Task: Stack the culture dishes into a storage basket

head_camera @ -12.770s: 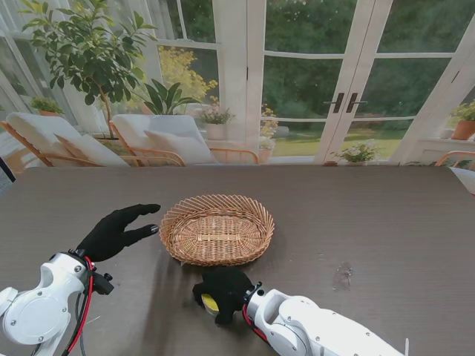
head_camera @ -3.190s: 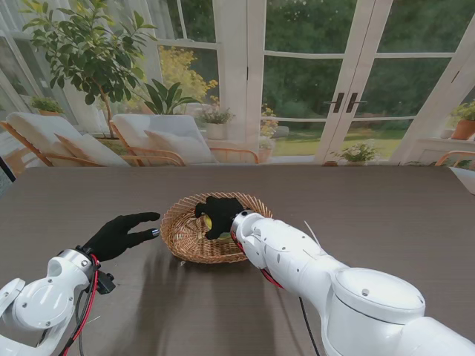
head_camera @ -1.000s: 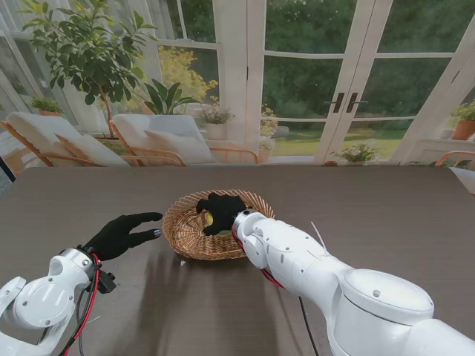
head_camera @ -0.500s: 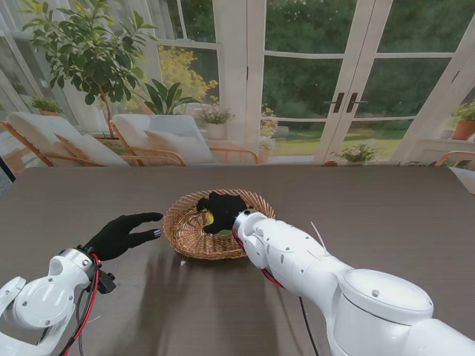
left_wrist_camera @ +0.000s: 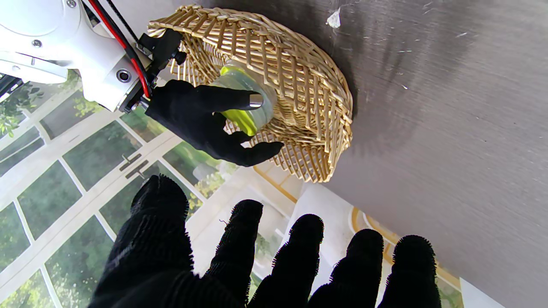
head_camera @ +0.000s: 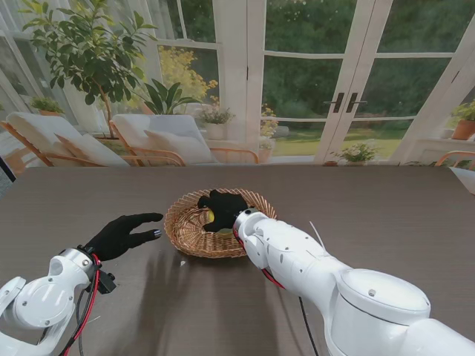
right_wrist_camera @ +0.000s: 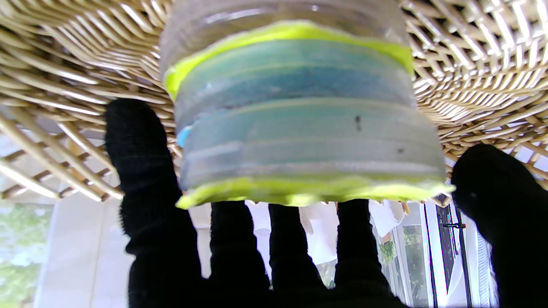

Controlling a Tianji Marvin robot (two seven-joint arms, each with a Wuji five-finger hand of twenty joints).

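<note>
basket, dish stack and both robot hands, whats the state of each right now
wicker basket: upright on the table, holding the dish stack.
stack of culture dishes: inside the basket, dishes piled on one another; whether it rests on the basket floor cannot be told.
right robot hand: over the basket, fingers around the stack.
left robot hand: open, fingers spread, beside the basket, holding nothing.

Tan woven basket [head_camera: 189, 230], yellow-green and blue-banded clear dishes [right_wrist_camera: 295, 115], black-gloved robot hand [left_wrist_camera: 205, 119].

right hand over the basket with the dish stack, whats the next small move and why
Probably spread the fingers and lift clear. The right hand has the dish stack low inside the basket, though contact with the weave is unclear, and the left hand waits open beside it.
</note>
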